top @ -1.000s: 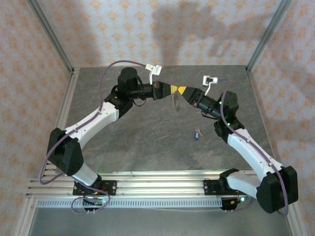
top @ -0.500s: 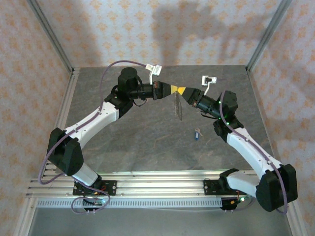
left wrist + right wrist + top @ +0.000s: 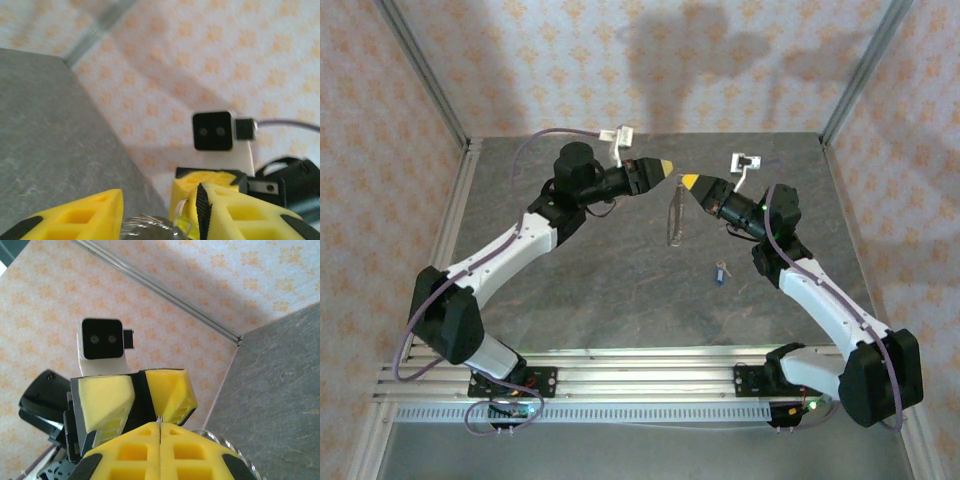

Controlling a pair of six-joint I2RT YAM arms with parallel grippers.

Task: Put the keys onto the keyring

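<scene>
The keyring [image 3: 674, 215], a thin pale loop, hangs above the table's middle from my right gripper [image 3: 688, 182], which is shut on its top edge. In the right wrist view the jaws [image 3: 159, 424] are pressed together with a sliver of wire at their tip, and the ring [image 3: 222, 438] curves away to the right. My left gripper [image 3: 663, 166] is open just left of it, a small gap away. The left wrist view has the ring's wire [image 3: 150, 223] low between its spread fingers [image 3: 85, 215]. The key [image 3: 721, 272], tiny with a blue head, lies on the table below the right gripper.
The grey table [image 3: 570, 290] is bounded by patterned walls [image 3: 620, 60] and metal corner posts [image 3: 425, 75]. The right arm's wrist camera [image 3: 214, 131] faces my left gripper at close range. An aluminium rail [image 3: 640, 375] runs along the near edge.
My left gripper has opened, let go of the keyring and drawn back to the left. My right gripper has shut on the ring, which now hangs from it alone.
</scene>
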